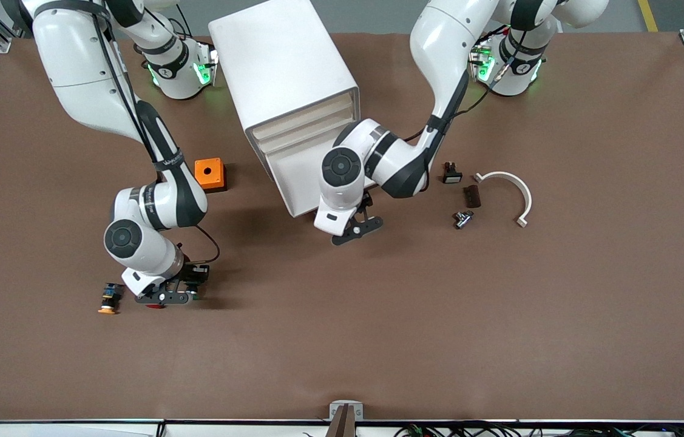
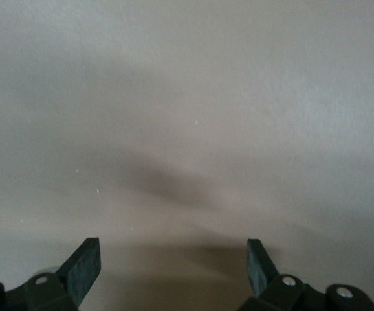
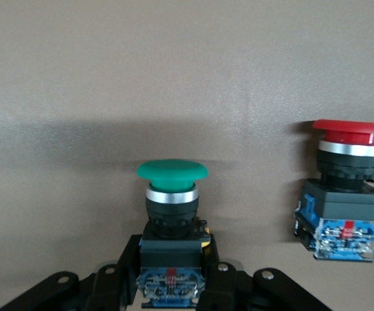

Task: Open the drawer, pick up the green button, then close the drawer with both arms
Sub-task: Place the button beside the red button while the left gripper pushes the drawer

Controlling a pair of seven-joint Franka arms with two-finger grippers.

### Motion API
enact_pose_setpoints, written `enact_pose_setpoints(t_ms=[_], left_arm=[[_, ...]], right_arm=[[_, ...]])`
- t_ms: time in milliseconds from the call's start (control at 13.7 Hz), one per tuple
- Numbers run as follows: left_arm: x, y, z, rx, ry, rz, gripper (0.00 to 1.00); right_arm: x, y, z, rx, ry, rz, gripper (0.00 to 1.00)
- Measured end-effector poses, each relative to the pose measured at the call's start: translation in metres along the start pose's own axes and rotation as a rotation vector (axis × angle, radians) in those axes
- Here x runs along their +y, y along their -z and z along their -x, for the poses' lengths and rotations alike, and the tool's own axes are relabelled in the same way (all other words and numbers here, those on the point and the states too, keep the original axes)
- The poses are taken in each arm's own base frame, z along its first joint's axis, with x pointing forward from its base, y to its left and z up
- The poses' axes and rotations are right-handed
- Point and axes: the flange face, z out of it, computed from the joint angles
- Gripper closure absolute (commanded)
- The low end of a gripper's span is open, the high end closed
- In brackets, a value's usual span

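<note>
My right gripper [image 1: 165, 296] is low over the table near the front camera, toward the right arm's end. In the right wrist view it [image 3: 173, 259] is shut on the black-and-blue body of the green-capped button [image 3: 172, 170]. My left gripper [image 1: 357, 230] hangs open just in front of the white cabinet [image 1: 281, 67], low over the table. Nothing lies between its fingers [image 2: 83, 265], and that view shows only a plain surface. The lowest drawer [image 1: 296, 182] shows below two cream fronts. The left wrist covers one end of it, and I cannot tell how far out it stands.
A red-capped button [image 3: 342, 194] lies right beside the held one. An orange-capped button [image 1: 110, 298] lies a little farther toward the right arm's end. An orange box [image 1: 209, 174] sits beside the cabinet. Small black parts [image 1: 472, 195] and a white curved bracket [image 1: 514, 191] lie toward the left arm's end.
</note>
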Motion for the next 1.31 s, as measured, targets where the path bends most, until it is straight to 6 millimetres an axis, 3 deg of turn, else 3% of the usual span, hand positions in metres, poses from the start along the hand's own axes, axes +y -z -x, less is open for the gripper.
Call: enact_pose_setpoints(t_ms=[146,219,365,657,1022,1168,1314], left_arm=[[0.004,-0.002,0.012,-0.001,-0.009,-0.004,0.01],[0.006,-0.003,0.018,-0.002,-0.012,-0.005,0.01],[0.010,-0.005,0.030,-0.011,-0.020,-0.004,0.01],[0.018,-0.011,0.059,-0.047,-0.023,-0.001,0.01],[0.025,-0.017,0.090,-0.099,-0.012,0.001,0.01],[0.026,-0.020,0.096,-0.148,0.010,0.010,0.01],[0.024,-0.025,0.099,-0.191,0.035,0.013,0.01]], right_arm=[[-0.001,0.000,-0.002,0.005,0.001,-0.001,0.97],[-0.001,0.000,-0.003,0.008,0.001,-0.001,0.83],[-0.002,0.001,-0.007,0.014,0.001,-0.002,0.00],[-0.004,0.004,-0.014,0.030,0.004,-0.005,0.00],[0.003,0.025,-0.029,0.025,0.014,0.001,0.00],[0.013,0.042,-0.036,-0.012,0.041,0.010,0.00],[0.033,0.072,-0.043,-0.033,0.060,0.009,0.00]])
